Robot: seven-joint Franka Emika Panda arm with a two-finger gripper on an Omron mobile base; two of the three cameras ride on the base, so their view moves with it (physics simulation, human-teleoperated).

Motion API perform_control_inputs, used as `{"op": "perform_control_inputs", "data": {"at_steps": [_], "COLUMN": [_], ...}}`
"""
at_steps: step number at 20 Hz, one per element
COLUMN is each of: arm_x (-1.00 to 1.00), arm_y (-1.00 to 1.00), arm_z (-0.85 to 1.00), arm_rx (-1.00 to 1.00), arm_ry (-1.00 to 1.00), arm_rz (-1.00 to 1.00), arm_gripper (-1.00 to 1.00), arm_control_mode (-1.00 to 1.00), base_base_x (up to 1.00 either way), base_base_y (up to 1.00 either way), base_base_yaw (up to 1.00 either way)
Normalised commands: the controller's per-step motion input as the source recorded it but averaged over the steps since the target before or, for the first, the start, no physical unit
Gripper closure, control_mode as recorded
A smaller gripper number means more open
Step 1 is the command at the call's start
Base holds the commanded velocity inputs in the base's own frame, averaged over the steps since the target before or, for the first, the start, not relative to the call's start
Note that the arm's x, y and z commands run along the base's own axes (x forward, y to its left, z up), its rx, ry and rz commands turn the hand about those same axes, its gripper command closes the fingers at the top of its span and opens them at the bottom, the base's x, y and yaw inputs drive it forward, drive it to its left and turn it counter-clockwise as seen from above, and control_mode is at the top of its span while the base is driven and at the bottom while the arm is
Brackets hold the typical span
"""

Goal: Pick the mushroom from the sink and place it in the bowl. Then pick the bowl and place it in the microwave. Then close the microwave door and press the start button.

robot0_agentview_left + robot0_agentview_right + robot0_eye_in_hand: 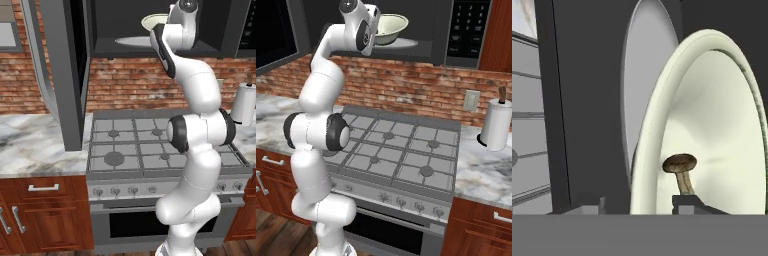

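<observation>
Above the gas stove (165, 152), the microwave (421, 30) stands open and the arm reaches up into its black interior. At about 12 o'clock in the left base view, the bowl (153, 21) shows just beside the hand, over the white turntable plate (131, 42); in the right base view the bowl (390, 26) sits at about 3 o'clock from the wrist. The microwave door (62, 75) hangs open at 10 o'clock. In the hand view the gripper (639, 205) has one fingertip inside the bowl (712, 125) and one outside, so its jaws are open around the rim. The mushroom (680, 167) lies inside the bowl, close to the inner fingertip. A paper towel roll (496, 127) stands on the counter (30, 145) at 3 o'clock.
</observation>
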Motion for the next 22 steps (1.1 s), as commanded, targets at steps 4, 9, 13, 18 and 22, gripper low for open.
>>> {"op": "perform_control_inputs", "data": {"at_steps": [4,9,13,18,22], "arm_x": [-0.02,-0.47,-0.95,-1.0,-1.0], "arm_y": [0.0,0.0,0.04,0.05,0.11], "arm_z": [0.0,0.1,0.0,-0.07,-0.44], "arm_rx": [0.0,0.0,-0.01,-0.03,-0.1], "arm_ry": [0.0,-0.04,-0.06,-0.08,-0.14], "arm_rz": [0.01,0.02,0.03,0.01,0.0], "arm_gripper": [-1.0,-1.0,-1.0,-1.0,-1.0], "arm_control_mode": [-1.0,-1.0,-1.0,-1.0,-1.0], "base_base_x": [0.0,0.0,0.0,0.0,0.0], "base_base_y": [0.0,0.0,0.0,0.0,0.0], "base_base_yaw": [0.0,0.0,0.0,0.0,0.0]}}
